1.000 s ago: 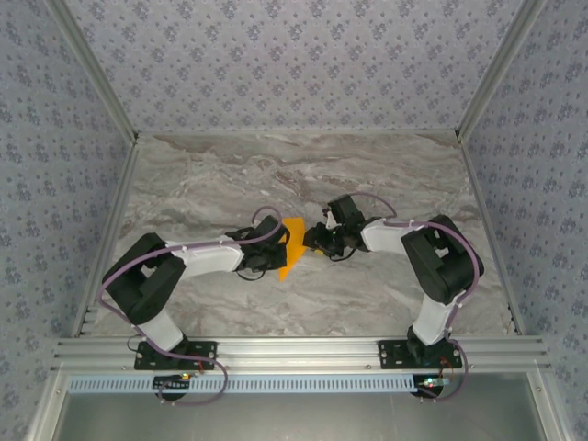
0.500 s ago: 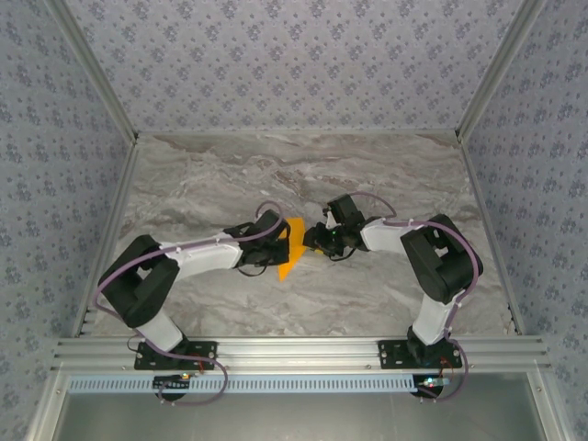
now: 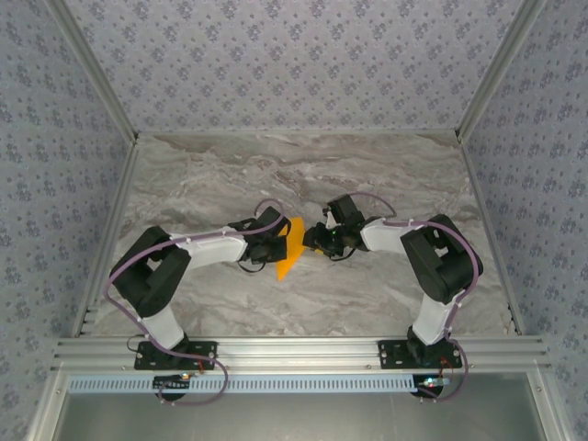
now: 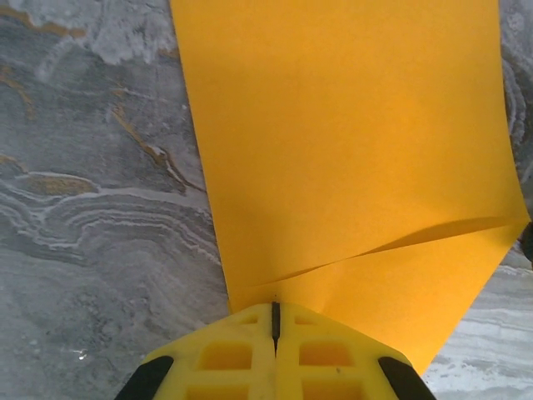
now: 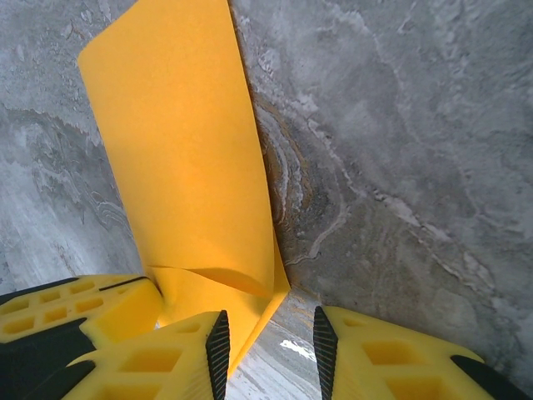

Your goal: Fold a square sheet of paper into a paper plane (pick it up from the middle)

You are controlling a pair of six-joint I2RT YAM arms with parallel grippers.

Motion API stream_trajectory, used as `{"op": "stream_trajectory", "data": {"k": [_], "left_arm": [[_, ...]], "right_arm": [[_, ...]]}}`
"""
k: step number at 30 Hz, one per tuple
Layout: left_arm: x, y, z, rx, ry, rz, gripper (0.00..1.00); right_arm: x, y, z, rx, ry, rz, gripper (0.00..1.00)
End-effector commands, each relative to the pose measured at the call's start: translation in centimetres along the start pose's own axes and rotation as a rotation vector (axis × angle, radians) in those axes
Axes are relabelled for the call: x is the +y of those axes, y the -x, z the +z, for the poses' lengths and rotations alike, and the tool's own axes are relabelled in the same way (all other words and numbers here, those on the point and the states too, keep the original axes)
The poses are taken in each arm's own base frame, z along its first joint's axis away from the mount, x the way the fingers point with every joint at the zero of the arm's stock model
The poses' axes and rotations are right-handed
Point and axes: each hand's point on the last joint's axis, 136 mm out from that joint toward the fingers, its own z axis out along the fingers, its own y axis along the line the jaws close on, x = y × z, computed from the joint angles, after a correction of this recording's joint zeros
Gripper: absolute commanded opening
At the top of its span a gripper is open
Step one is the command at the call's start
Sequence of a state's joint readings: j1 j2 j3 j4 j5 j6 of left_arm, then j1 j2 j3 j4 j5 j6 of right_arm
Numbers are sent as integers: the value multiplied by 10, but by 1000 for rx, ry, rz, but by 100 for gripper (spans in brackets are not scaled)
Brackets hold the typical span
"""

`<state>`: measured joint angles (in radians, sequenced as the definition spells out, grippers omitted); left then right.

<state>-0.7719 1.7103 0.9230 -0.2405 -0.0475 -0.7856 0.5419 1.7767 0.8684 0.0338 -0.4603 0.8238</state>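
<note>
The orange sheet of paper [image 3: 290,248] lies on the marble table between my two grippers, folded into a narrow shape that points toward the near side. In the left wrist view the paper [image 4: 350,150] has one raised crease running from my fingertips to its right corner. My left gripper [image 4: 275,312] is shut, its tips down on the paper's near edge [image 3: 277,244]. My right gripper [image 5: 268,342] is open at the paper's other side [image 3: 313,241]. A lifted flap of the paper [image 5: 183,158] reaches under its left finger, with bare table between the pads. The left gripper's yellow finger [image 5: 83,304] shows beside it.
The grey marble table [image 3: 386,175] is ringed by an aluminium frame [image 3: 294,349] and patterned walls. Both arms bend in toward the middle, their elbows [image 3: 152,271] [image 3: 441,253] out to the sides.
My left arm has slid slightly forward, keeping its shut gripper against the paper. The right arm and the paper have hardly moved.
</note>
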Motion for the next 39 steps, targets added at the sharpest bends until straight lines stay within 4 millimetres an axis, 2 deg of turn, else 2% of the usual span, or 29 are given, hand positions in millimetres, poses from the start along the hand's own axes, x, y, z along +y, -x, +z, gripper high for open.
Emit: {"op": "stream_trajectory", "data": {"k": [1,9,21,33,39], "left_arm": [[15,-3,2,6,50,-18,0],[20,-10,6,20,55,-30,0],[19,-11,6,23,49,-32,0],[18,-10,6,23,46,-28,0],[15,-6,0,9,26,-29,2]], "right_arm": [[3,1,1,2,2,16,37],[10,2,5,15,39,18,31],[20,0,10,38,86,17,25],[32,-4,15,72,150,19,25],[36,-8,24,118,183,13,25]]}}
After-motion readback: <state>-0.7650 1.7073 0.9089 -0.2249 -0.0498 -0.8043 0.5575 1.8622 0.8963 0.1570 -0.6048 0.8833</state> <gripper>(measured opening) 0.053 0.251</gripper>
